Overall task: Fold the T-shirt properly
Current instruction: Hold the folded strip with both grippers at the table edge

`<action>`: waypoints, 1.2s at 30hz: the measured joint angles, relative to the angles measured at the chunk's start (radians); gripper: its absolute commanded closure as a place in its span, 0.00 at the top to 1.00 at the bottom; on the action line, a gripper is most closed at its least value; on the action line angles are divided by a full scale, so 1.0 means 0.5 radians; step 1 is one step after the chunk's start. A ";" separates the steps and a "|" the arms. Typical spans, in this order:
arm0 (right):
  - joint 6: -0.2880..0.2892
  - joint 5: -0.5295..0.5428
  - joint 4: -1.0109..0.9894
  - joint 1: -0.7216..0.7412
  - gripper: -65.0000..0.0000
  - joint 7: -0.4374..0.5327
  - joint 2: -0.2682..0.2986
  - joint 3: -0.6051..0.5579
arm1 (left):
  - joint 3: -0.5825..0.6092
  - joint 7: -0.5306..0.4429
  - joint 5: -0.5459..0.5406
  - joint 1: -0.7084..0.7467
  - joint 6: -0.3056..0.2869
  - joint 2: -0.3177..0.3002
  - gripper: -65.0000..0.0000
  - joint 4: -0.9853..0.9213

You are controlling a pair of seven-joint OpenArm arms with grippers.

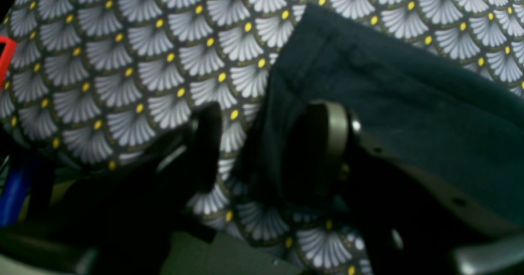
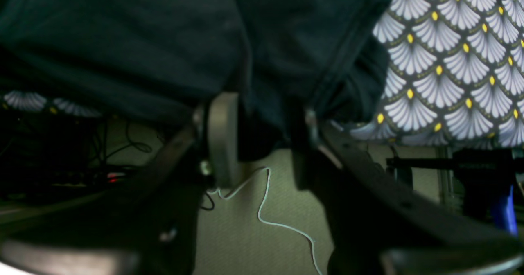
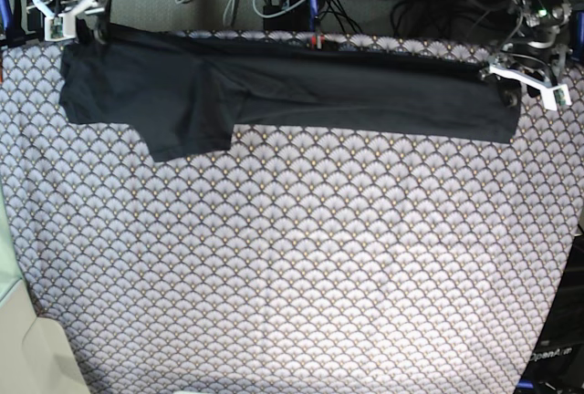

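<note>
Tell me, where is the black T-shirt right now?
In the base view the T-shirt lies stretched along the far edge of the patterned tablecloth, with the right gripper at its left end and the left gripper at its right end.

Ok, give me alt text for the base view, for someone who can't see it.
A black T-shirt, folded into a long band, lies along the far edge of a table covered in a fan-patterned cloth. The right claw is at its sleeve end, the left claw at the other end, each at a corner.
</note>
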 measured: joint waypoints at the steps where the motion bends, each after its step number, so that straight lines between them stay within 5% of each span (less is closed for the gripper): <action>1: 0.000 0.000 0.000 -0.001 0.37 0.000 0.000 0.000 | 0.000 0.000 0.000 0.000 0.000 0.000 0.50 0.000; 22: 0.000 -0.008 0.000 0.024 0.38 -0.011 -0.006 0.072 | 0.000 0.000 -0.002 -0.002 0.000 0.000 0.51 0.000; 29: 0.000 -0.016 0.000 0.027 0.58 -0.009 -0.005 0.063 | 0.000 -0.001 -0.008 -0.004 0.000 0.006 0.51 0.000; 36: -0.001 -0.005 0.000 0.040 0.60 -0.008 -0.006 0.069 | 0.000 0.001 -0.007 -0.005 0.000 0.006 0.51 0.000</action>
